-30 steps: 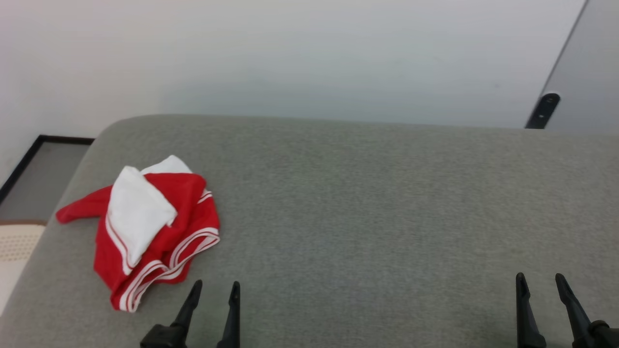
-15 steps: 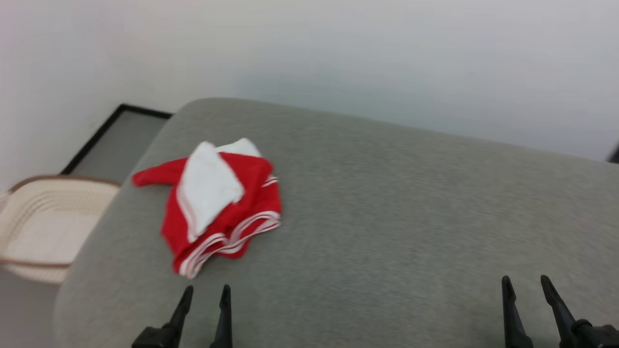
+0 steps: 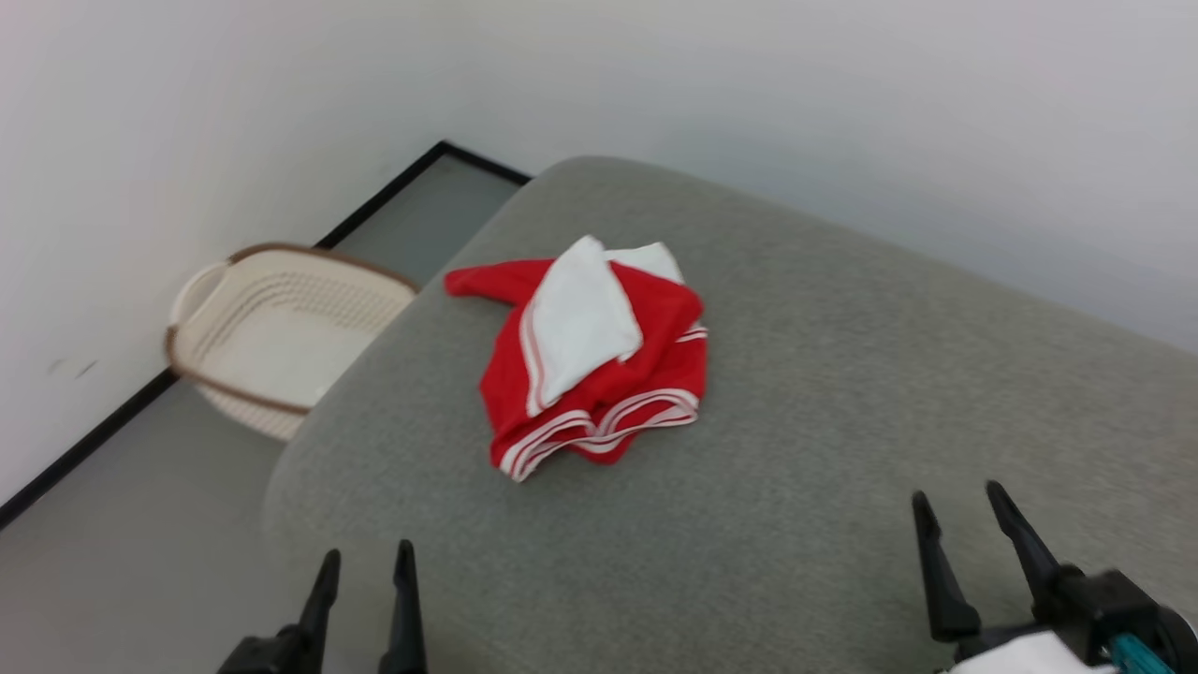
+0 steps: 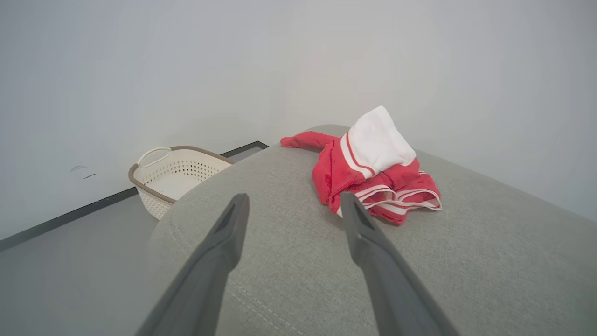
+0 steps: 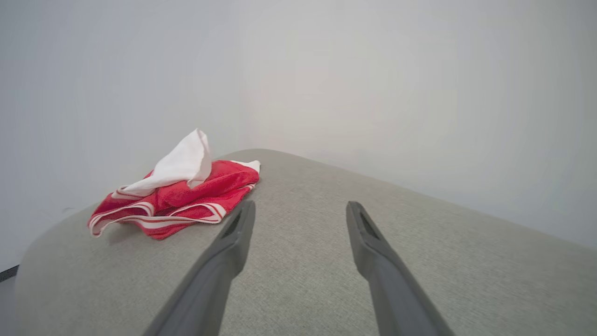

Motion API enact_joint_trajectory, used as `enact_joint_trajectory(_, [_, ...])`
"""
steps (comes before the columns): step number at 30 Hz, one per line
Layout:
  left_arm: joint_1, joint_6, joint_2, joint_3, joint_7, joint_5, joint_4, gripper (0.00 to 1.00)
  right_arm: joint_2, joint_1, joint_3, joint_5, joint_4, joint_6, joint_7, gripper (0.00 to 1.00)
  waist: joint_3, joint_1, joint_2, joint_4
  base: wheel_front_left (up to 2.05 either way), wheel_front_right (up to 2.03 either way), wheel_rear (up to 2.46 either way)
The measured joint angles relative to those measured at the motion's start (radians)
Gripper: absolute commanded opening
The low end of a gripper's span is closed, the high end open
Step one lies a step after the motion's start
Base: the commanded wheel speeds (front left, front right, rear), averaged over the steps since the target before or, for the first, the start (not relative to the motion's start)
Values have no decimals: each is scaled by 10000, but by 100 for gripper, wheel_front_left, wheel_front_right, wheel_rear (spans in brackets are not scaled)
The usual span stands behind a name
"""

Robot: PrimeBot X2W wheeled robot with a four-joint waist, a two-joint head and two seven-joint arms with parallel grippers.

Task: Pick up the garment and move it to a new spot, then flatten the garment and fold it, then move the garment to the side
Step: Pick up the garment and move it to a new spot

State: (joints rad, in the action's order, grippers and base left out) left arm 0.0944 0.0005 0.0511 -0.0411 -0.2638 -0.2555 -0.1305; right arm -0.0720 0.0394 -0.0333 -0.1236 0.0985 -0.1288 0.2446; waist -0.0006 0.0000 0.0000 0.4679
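Garment (image 3: 599,365): crumpled heap near the left end of the grey padded surface (image 3: 842,393).
Left tool (image 3: 367,552): fingers apart, empty, short of the heap.
Right tool (image 3: 958,494): fingers apart, empty, well away.
Progress: I judge nothing done; pick-up, flattening, fold and move aside all remain.

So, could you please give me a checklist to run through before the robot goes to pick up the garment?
1. Left gripper open, holding nothing: ok.
2. Right gripper open, holding nothing: ok.
3. Garment wholly on the cushion, untouched: ok.
4. Garment flat: not ok, it is bunched.
5. Bare cushion to the robot's right of it for a new spot: ok.
6. Which face is up: cannot tell.
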Motion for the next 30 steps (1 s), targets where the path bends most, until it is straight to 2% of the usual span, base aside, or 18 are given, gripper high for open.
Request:
enact_joint_trajectory(8, [466, 715, -4, 69, 0, -573, 892, 100, -583, -1065, -1060, -384, 600, -2, -169, 100, 567, 0, 0, 615, -5, -5, -5])
enact_joint_trajectory(18, [656, 1005, -8, -303, 0, -663, 1149, 100, -846, -1194, -1216, -648, 894, -2, -48, 100, 638, 0, 0, 718, -6, -6, -6])
enact_joint_trajectory(24, [131, 504, -6, -416, 0, -474, 982, 100, -792, -1044, -986, -654, 732, -2, 29, 100, 590, 0, 0, 640, 0, 0, 0])
enact_joint_trajectory(30, [-2110, -583, 109, -731, 0, -293, -44, 100, -500, -388, -401, -370, 228, -2, 81, 100, 563, 0, 0, 483, 0, 0, 0])
